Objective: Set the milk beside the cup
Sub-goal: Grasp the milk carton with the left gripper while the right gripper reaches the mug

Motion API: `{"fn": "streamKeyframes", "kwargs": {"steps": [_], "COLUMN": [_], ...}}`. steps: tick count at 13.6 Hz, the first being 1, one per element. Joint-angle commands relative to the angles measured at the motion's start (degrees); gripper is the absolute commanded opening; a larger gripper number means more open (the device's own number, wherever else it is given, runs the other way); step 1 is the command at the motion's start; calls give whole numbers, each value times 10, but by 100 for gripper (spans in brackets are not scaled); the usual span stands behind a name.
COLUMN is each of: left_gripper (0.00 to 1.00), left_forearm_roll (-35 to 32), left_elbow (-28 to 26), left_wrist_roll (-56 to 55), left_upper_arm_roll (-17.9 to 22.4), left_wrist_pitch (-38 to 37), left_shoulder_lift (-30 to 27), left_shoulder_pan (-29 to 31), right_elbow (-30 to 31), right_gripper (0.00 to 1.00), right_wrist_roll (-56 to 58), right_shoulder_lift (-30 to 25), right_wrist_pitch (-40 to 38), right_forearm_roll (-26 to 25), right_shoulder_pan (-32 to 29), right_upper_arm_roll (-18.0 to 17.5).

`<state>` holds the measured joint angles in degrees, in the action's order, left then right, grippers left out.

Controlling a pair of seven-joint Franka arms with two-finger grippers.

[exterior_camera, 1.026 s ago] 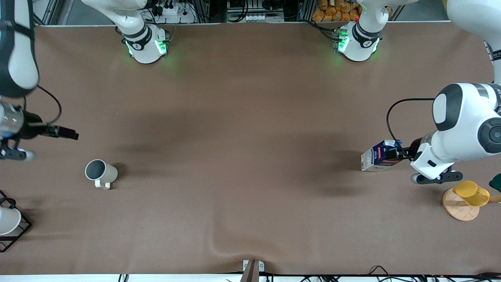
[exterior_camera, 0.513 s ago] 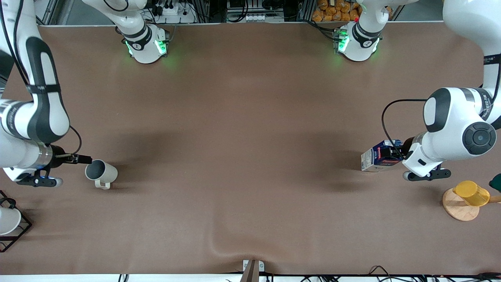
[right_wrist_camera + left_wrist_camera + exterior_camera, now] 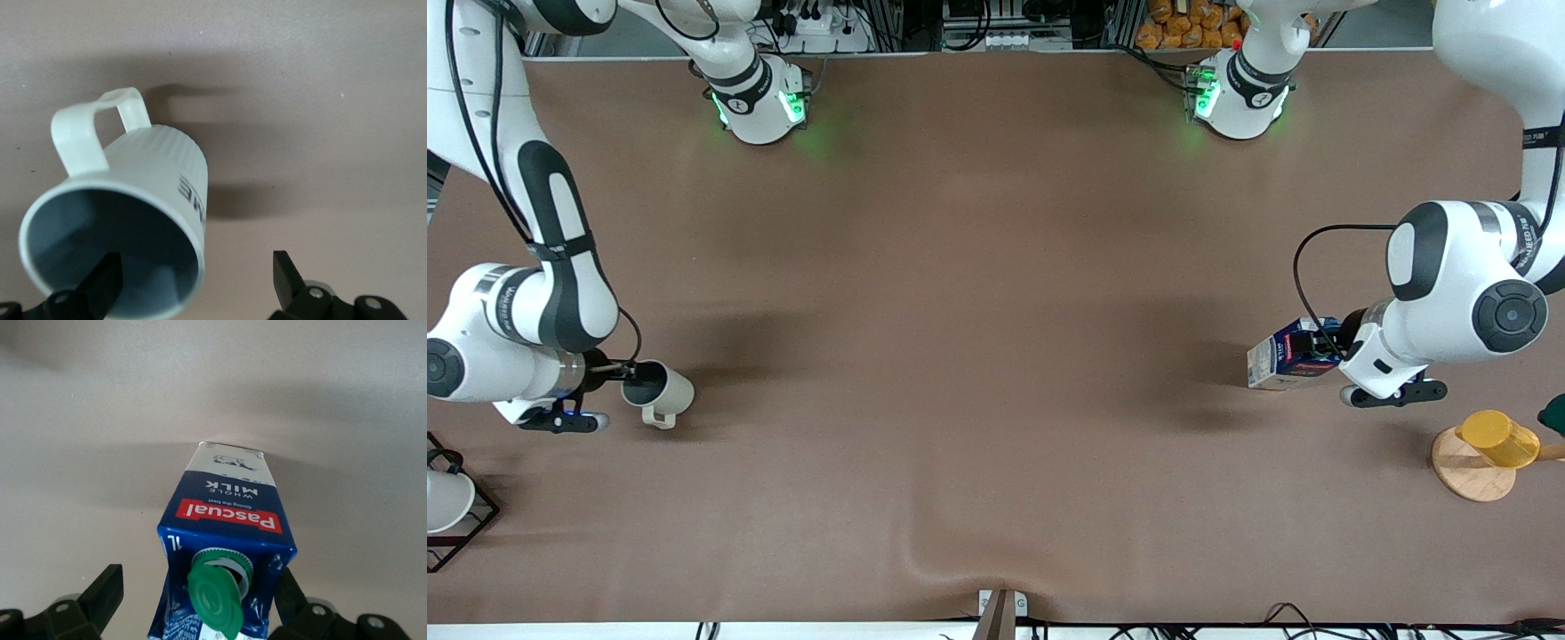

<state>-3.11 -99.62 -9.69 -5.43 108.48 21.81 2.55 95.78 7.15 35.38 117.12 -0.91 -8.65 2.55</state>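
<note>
The milk [image 3: 1282, 359], a dark blue and white carton with a green cap, stands upright near the left arm's end of the table. My left gripper [image 3: 1319, 348] is open at its cap end. In the left wrist view the milk [image 3: 223, 520] is between the fingers [image 3: 103, 592], and my left gripper [image 3: 197, 597] is not closed on it. The off-white cup [image 3: 665, 392] stands upright near the right arm's end. My right gripper [image 3: 630, 377] is open at its mouth. In the right wrist view one finger [image 3: 107, 281] is inside the cup [image 3: 150, 180], and the other is outside my right gripper's [image 3: 199, 277] span of the rim.
A yellow cup [image 3: 1498, 437] lies on a wooden disc [image 3: 1467, 473] near the left arm's end, nearer the camera than the milk. A black wire rack [image 3: 463, 524] with a white cup [image 3: 443, 500] stands at the right arm's end. The brown cloth has a fold [image 3: 951, 562] near its front edge.
My right arm has swung in from the table's end and brought its open gripper to the cup's mouth. My left gripper has shifted slightly at the milk. The milk and the cup have not moved.
</note>
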Motion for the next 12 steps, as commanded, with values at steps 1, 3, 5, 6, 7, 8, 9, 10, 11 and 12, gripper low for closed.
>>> {"fn": "streamKeyframes", "kwargs": {"steps": [1,3,5,6,7,8,9,10,11,12], "left_gripper": [99,81,59,53,48,45,45,45,45,45], "left_forearm_roll": [-2,-2,-2,-2,-3,-2,-2,-3,-3,-3], "left_elbow": [-22,-21,-18,-17,-15,-12,-10,-8,-8,-8], "left_wrist_roll": [11,11,11,11,11,11,11,11,12,12], "left_upper_arm_roll": [-5,-4,-5,-5,-6,-15,-18,-18,-18,-20], "left_wrist_pitch": [10,10,10,10,12,13,13,12,12,11], "left_shoulder_lift": [-19,-18,-18,-18,-18,-18,-19,-25,-31,-36], "left_shoulder_pan": [4,4,1,0,-1,0,0,0,0,1], "right_elbow": [-12,-13,-14,-15,-16,-19,-19,-19,-20,-30], "right_gripper": [25,0,0,0,0,0,0,0,0,0], "right_wrist_roll": [3,2,1,1,-2,-3,-4,-4,-4,-4], "right_shoulder_lift": [14,14,14,14,11,10,7,0,-9,-19], "right_wrist_pitch": [3,4,3,3,2,-1,-2,-4,-14,-34], "right_forearm_roll": [-2,-1,-1,-1,0,0,6,19,22,22], "right_shoulder_pan": [-3,-3,-3,-3,-3,-4,-2,-1,0,2], "right_upper_arm_roll": [-4,-5,-5,-5,-5,-6,-6,-6,-6,-8]}}
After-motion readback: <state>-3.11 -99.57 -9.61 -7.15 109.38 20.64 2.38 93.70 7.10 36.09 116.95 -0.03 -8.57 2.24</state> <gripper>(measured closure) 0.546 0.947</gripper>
